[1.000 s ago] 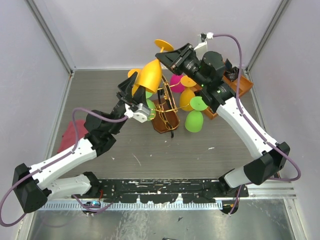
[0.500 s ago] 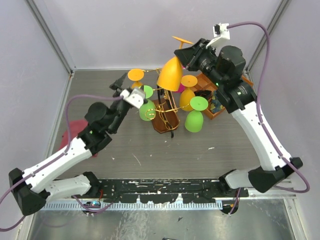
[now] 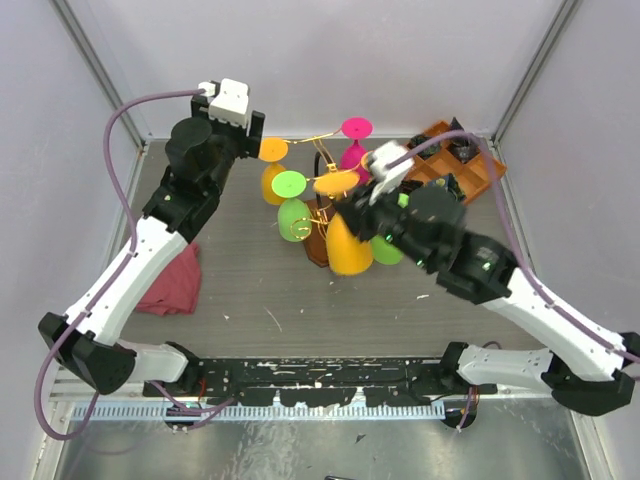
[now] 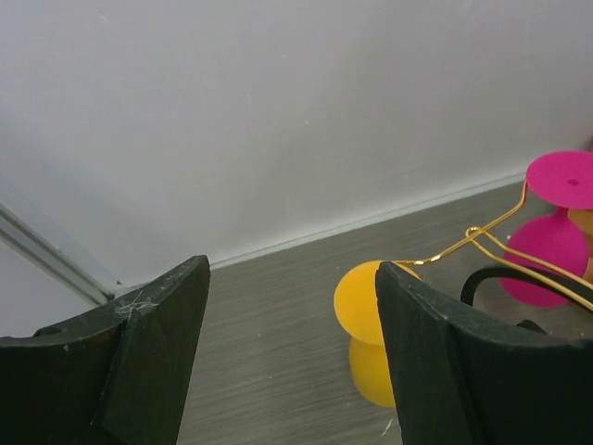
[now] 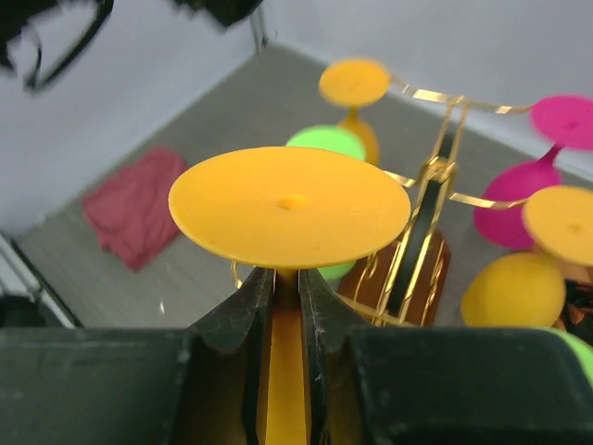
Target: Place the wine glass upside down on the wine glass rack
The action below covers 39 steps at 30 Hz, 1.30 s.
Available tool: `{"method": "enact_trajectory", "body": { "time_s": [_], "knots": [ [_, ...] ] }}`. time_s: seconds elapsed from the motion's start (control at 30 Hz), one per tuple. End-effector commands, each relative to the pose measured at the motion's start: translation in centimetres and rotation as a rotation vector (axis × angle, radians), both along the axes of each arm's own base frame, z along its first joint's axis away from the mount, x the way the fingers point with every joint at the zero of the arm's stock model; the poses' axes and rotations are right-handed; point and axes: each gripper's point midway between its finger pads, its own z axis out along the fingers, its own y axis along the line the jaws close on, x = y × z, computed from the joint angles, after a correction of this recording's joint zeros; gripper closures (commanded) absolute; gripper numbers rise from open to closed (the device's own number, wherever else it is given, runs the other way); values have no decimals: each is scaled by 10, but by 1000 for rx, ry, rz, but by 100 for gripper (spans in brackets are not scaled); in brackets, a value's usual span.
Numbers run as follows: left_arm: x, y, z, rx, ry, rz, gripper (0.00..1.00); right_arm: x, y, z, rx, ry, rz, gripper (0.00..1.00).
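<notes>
Grey wood-grain desk [image 3: 250, 290] floors a white-walled enclosure. At the bottom of the top view both arm bases sit on a black rail. A red cloth [image 3: 170, 285] lies at the left edge of the frame, beside the left arm.

From the lower right, the right arm reaches toward the centre of the frame. The right hand [image 5: 287, 283] is pinching the stem of an orange wine glass [image 3: 348, 248]; in the wrist view both fingers press on the stem just under the round foot. The glass is upside down, foot up and bowl down. It is at the centre of the top view, just in front of the wine glass rack [image 3: 316, 247] and overlapping it. Whether its stem sits in a wire arm cannot be told; its bowl is clear of the desk.

The rack's brown base stands mid-frame with gold wire arms spreading above it. A green glass [image 3: 291, 205] is inverted just left of the rack. A second green glass [image 3: 388, 250] shows partly behind the right arm. A yellow glass [image 3: 272, 172] is farther back and to the left, and a magenta glass [image 3: 355, 140] is at the back.

An orange compartment tray [image 3: 470, 165] lies at the upper right. At the upper left, near the back wall, the raised left hand [image 4: 292, 278] is spread and holds nothing.
</notes>
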Motion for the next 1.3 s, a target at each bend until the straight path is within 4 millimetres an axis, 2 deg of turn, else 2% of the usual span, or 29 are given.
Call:
{"method": "enact_trajectory", "body": {
  "time_s": [0.0, 0.1, 0.33, 0.47, 0.7, 0.8, 1.27],
  "knots": [
    [6, 6, -18, -33, 84, 32, 21, -4, 4, -40, -158, -50, -91, 99],
    [6, 13, -19, -40, 83, 45, 21, -13, 3, -42, -96, -77, -88, 99],
    [3, 24, -21, -46, 71, 65, 22, -9, -3, -65, -61, -102, -139, 99],
    [3, 26, -23, -43, 73, 70, 22, -3, 5, -80, -62, -135, -140, 99],
    [1, 29, -27, -45, 74, 81, 23, 1, 27, -93, -52, -149, -99, 99],
    [-8, 36, -16, -59, 49, 85, 23, 2, 32, -97, -35, -159, -89, 99],
    [-13, 42, -14, -67, 42, 94, 23, 18, 47, -118, 11, -193, -121, 99]
  ]
}}
